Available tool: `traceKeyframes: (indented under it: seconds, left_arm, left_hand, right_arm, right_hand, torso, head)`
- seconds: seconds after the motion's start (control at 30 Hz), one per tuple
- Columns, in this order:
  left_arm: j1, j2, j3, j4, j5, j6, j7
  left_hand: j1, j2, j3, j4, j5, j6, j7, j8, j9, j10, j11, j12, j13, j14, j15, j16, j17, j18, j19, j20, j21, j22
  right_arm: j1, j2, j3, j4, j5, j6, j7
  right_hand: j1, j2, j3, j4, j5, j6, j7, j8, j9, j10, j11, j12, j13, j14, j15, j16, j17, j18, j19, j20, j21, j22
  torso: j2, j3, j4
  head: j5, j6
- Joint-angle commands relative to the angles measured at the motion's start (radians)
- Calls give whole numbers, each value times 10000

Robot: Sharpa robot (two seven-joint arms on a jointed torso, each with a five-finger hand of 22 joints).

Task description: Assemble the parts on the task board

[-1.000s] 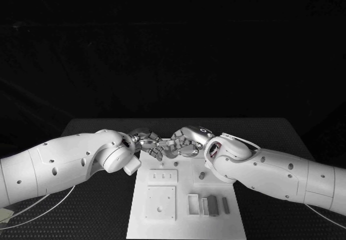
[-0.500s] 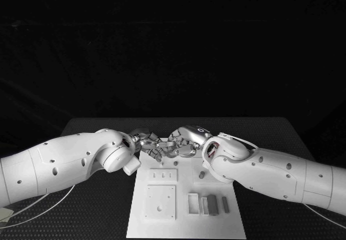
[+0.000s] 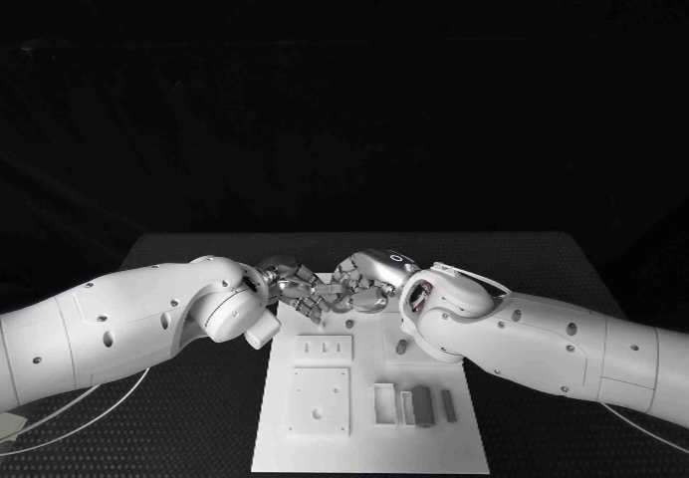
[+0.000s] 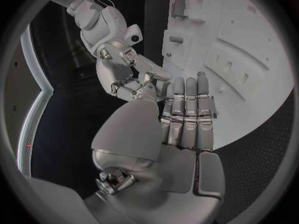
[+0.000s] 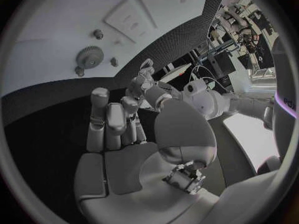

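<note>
- Black tabletop [image 3: 187, 398] carries our white task board [image 3: 366, 448].
- Grey parts [image 3: 422, 407] stand in its slots.
- Our right wrist view adds a gear [image 5: 90, 56].
- Left hand [image 3: 292, 282] and right hand [image 3: 366, 282] meet; we cannot tell their grip.

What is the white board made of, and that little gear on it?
The board looks like matte white plastic: even colour, no shine, crisp moulded recesses. It could be painted metal; the pictures don't settle it. The gear looks like grey metal or hard plastic, with a dull sheen and fine, sharp teeth.
</note>
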Motion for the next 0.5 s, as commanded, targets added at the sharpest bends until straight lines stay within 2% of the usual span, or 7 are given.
traceKeyframes:
  seconds: [0.03,0.17,0.37,0.5]
  left_arm:
    - [15,25,20,44,300,-65,114]
    - [15,12,20,43,300,-121,104]
    - [15,-1,20,44,297,-100,98]
    - [15,-7,20,45,292,-78,76]
  left_hand:
    - [186,31,144,-4,1,116,-11,48,19,104,-26,25,28,84,-3,-32,35,108,41,-39,32,20]
    - [576,144,360,-38,3,146,-34,57,38,143,-46,13,74,98,-15,-47,93,101,29,-48,21,48]
    - [1107,183,819,-24,-2,217,-60,88,81,224,-74,5,147,147,-25,-53,189,75,26,-48,5,90]
    - [1347,197,989,-38,2,276,-92,115,114,286,-101,11,195,194,-46,-40,249,65,42,-66,10,124]
  right_arm:
    - [-7,44,-5,10,-119,210,63]
    - [-7,42,-5,5,-119,218,64]
    - [-7,36,-5,-15,-118,218,60]
    - [-7,43,-5,-21,-118,231,49]
  right_hand:
    - [-75,-54,-31,-3,-42,440,368,27,12,46,9,-2,-16,25,-16,6,-16,206,15,-40,33,141]
    - [-79,-51,-30,-3,-42,446,366,28,13,48,7,-3,-17,21,-17,3,-26,206,16,-40,31,140]
    - [-84,-52,-30,-5,-42,452,364,28,15,49,5,-5,-18,22,-19,1,-27,206,16,-41,28,139]
    - [-88,-52,-30,-5,-42,455,363,28,15,50,4,-6,-19,26,-20,1,-23,206,16,-41,27,138]
  torso:
    - [-1,1,6]
    - [0,-2,11]
    - [-3,-8,5]
    - [-3,4,0]
  head:
    - [-7,-23]
    - [-14,-31]
    - [-18,-44]
    - [-14,-47]
